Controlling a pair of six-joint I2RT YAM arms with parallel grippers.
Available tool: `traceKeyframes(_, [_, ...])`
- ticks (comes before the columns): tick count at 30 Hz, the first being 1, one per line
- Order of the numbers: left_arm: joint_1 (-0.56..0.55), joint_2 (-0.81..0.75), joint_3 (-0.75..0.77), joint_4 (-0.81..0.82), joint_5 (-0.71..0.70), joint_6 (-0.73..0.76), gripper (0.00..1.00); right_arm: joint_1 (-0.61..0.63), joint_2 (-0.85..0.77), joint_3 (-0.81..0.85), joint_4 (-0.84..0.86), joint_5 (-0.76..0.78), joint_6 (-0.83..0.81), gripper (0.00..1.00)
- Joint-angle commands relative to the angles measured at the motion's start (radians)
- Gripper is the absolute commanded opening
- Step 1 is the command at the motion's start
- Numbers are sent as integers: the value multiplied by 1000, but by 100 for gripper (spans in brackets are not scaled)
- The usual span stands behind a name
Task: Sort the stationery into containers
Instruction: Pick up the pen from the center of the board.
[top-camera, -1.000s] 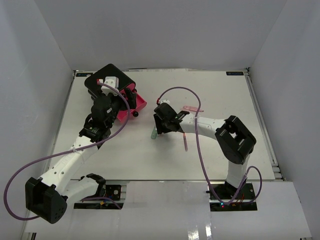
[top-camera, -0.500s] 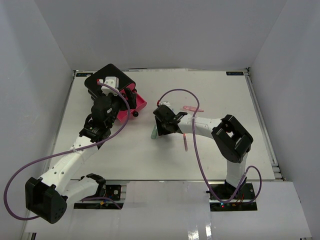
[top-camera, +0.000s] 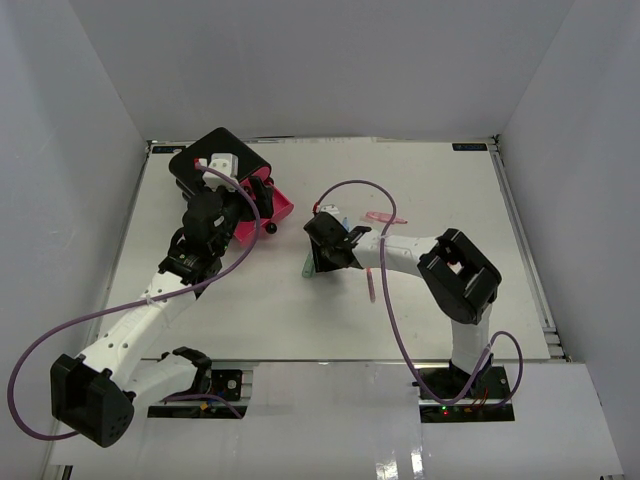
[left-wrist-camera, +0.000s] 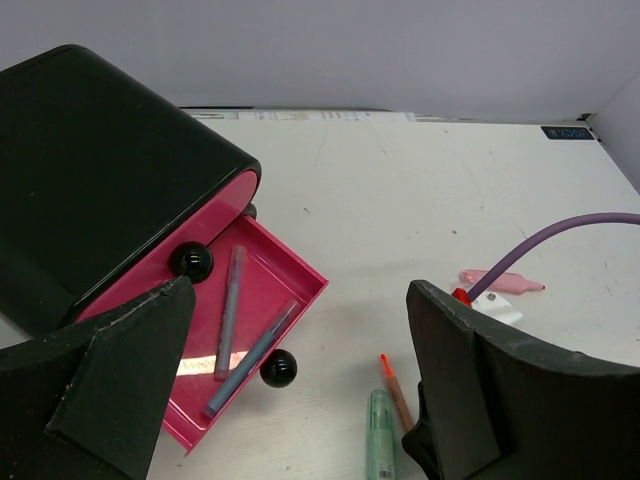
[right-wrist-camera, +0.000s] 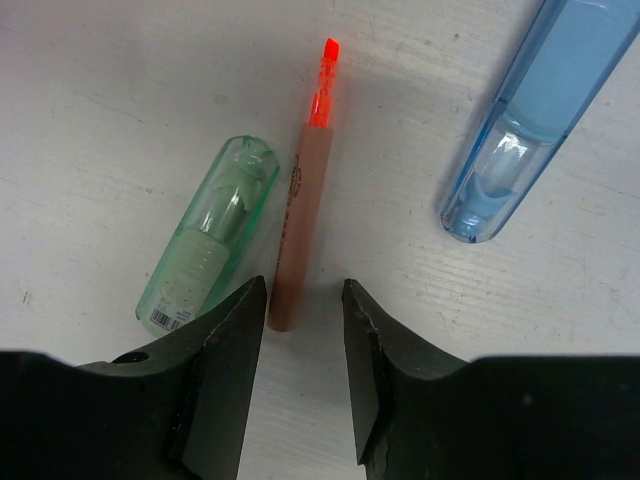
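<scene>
Right gripper partly open, nothing clamped, tips astride the near end of the orange pen. Pen mid-desk, long axis straight ahead from the jaws, green tube just beside. Left gripper wide open, empty, farther off over the pink drawer.

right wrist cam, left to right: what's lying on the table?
green clear-cased piece → thin peach pen with orange tip → blue clear-cased piece

Left gripper held high, jaws spread wide, right gripper pointing down, jaws narrowly apart
</scene>
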Motion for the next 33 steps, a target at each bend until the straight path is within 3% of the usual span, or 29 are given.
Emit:
traceKeyframes(1, [3, -9, 0, 15, 19, -4, 98, 4, 14, 7, 1, 39, 20, 43])
traceKeyframes(9, [3, 5, 5, 9, 29, -7, 98, 2, 10, -17, -5, 53, 19, 39])
traceKeyframes(18, [3, 29, 31, -21, 89, -54, 98, 2, -119, -171, 4, 71, -6, 17])
traceKeyframes(20, [3, 33, 41, -34, 127, -79, 98, 1, -171, -218, 35, 64, -13, 12])
traceKeyframes(26, [3, 22, 35, -32, 317, -257, 98, 2, -383, -318, 151, 19, -82, 12])
traceKeyframes(33, [3, 29, 5, 41, 534, -409, 98, 2, -700, -451, 420, -42, -179, 10])
